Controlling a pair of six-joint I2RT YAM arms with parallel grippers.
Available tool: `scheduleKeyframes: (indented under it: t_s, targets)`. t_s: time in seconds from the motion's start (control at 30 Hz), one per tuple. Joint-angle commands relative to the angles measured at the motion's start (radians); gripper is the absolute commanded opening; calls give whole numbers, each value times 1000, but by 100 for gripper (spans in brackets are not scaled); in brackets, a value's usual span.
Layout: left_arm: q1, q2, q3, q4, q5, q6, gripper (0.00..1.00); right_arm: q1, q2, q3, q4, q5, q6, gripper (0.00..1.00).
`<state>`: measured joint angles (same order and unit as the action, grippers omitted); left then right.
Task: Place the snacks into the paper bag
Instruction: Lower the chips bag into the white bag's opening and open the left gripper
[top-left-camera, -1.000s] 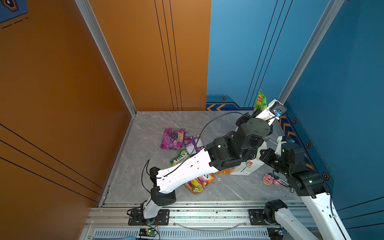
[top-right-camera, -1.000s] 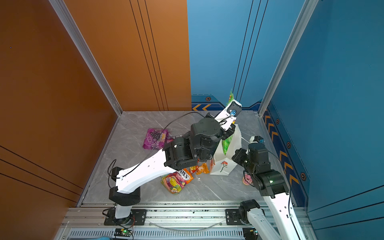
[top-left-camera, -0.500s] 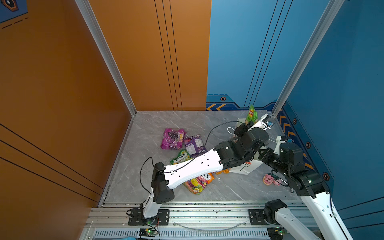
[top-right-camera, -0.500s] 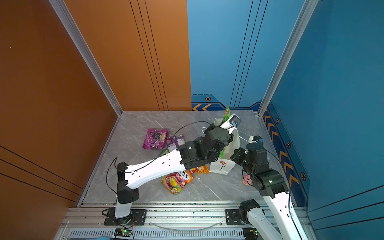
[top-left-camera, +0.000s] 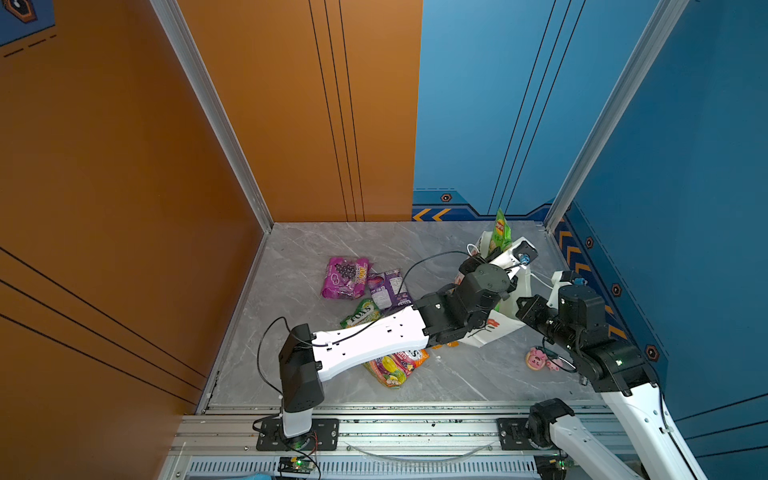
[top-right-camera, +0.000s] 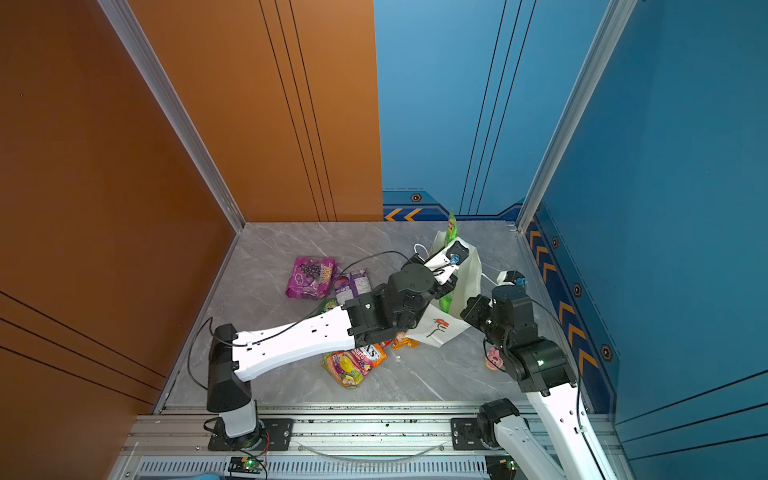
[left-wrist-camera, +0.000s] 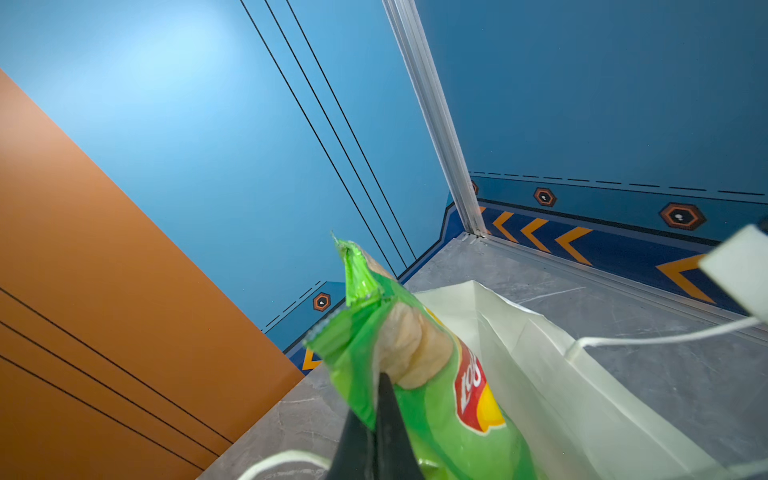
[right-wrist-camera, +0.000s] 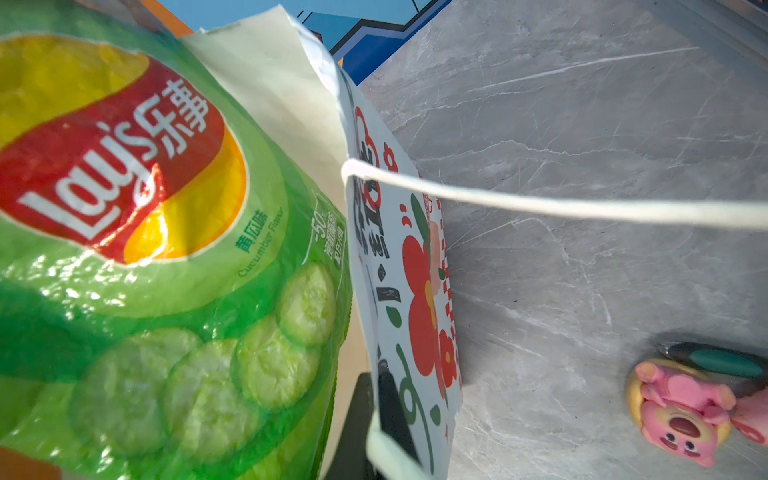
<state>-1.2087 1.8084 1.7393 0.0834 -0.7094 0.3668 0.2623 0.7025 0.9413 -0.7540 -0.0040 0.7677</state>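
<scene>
While the left gripper (left-wrist-camera: 378, 415) pinches the green chip bag (left-wrist-camera: 436, 415), standing partly inside the paper bag (top-left-camera: 505, 328) on the right, the right gripper (right-wrist-camera: 376, 415) clamps its wall; a purple packet (top-left-camera: 345, 277) lies left.

Lab robot cell, panelled walls (top-left-camera: 478, 104)

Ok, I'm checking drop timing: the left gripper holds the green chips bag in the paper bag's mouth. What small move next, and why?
Probably lower the left gripper a little deeper into the paper bag before releasing. It is shut on the green chips bag, whose top stands well above the rim, while the right gripper pinches the bag's wall.
</scene>
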Motion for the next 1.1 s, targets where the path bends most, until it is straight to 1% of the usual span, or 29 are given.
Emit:
scheduleKeyframes:
  t_s: [0.0, 0.1, 0.17, 0.4, 0.5, 0.53, 0.6, 1.0, 1.07]
  targets:
    - [27, -70, -73, 67, 97, -25, 0, 5, 2, -4, 22, 33, -2, 0]
    - [22, -95, -130, 68, 124, -2, 0, 5, 4, 1, 20, 41, -9, 0]
    - [17, -102, -153, 75, 116, 7, 0, 5, 4, 6, 16, 48, -12, 0]
    - [-24, -76, -171, 81, 21, 48, 0, 5, 2, 22, -12, 96, -12, 0]
    - [-43, -67, -188, 117, -7, 63, 0, 6, 2, 22, -14, 103, -4, 0]
    - [-46, -68, -195, 128, -46, 64, 0, 5, 2, 22, -14, 105, -4, 0]
    - [-54, -70, -211, 149, -62, 63, 0, 5, 3, 22, -14, 109, -3, 0]
    - [-92, -69, -240, 153, -90, 58, 0, 5, 6, 19, -14, 129, 2, 0]
    - [-97, -65, -242, 153, -95, 61, 2, 5, 5, 21, -13, 132, 3, 0]
